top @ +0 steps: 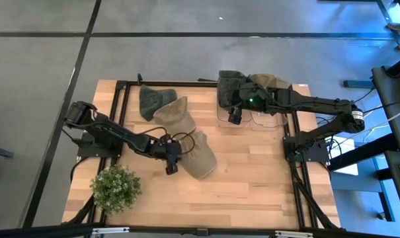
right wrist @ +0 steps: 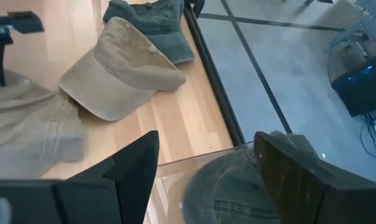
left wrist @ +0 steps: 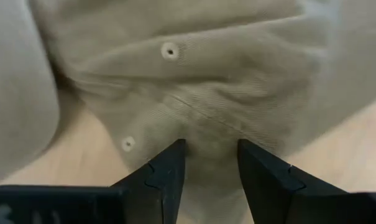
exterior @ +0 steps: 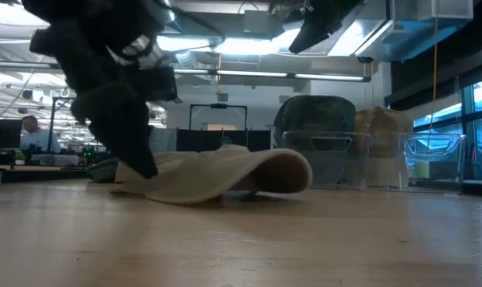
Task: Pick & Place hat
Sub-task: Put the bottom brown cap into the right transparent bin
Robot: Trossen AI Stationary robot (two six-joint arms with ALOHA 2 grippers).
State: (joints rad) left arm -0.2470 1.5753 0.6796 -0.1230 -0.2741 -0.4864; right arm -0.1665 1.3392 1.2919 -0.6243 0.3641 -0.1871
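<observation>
A tan hat (top: 201, 155) lies on the table near its middle, crown and brim down on the wood; the low view shows the tan hat (exterior: 225, 175) lying flat. My left gripper (top: 171, 165) is at its left side, part open over its crown cloth. My right gripper (top: 235, 118) is open and hovers over a clear stand (top: 252, 119) at the table's far right. A dark green hat (top: 230, 84) sits on that stand. In the right wrist view this dark green hat (right wrist: 237, 193) shows between the open fingers, which touch nothing. My left gripper (left wrist: 210, 155) has a bunched ridge of the tan hat's crown cloth (left wrist: 209, 134) between its two fingers, close to two eyelets. The fingers come slanting down from the table's left. The hat still lies on the table, and the cloth wrinkles toward the fingertips.
A second tan hat (top: 175, 114) and a dark green hat (top: 153, 100) lie on the far left part of the table. Another tan hat (top: 272, 82) sits on a stand at the far right. A potted plant (top: 116, 188) stands at the near left corner.
</observation>
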